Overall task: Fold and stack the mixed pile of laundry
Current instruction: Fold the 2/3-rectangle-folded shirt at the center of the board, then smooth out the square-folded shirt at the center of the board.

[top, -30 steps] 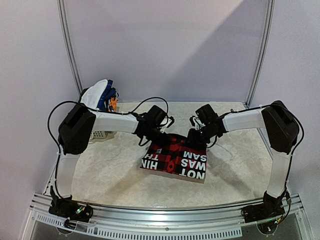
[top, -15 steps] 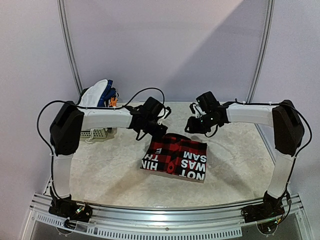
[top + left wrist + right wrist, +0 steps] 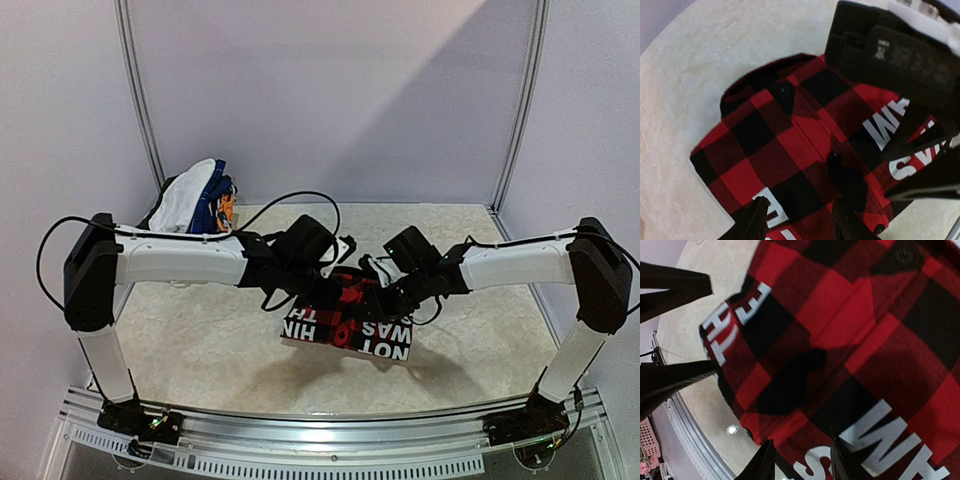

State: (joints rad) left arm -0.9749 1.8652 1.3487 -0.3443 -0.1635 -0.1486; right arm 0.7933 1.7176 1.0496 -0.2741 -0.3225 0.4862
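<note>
On the table, centre: folded red-and-black plaid shirt lies flat, white lettering up. Back-left corner: rest of laundry pile, heaped. left gripper and right gripper hover over the shirt's far half, jaws apart, holding nothing.

The shirt lies on the table beneath the left gripper and right gripper, laundry pile far left.

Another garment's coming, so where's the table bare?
Bare table lies right of the plaid shirt, left of it, and in front. Crowded at centre, where the left end effector and right end effector hover over the shirt, and far left by the laundry pile.
</note>
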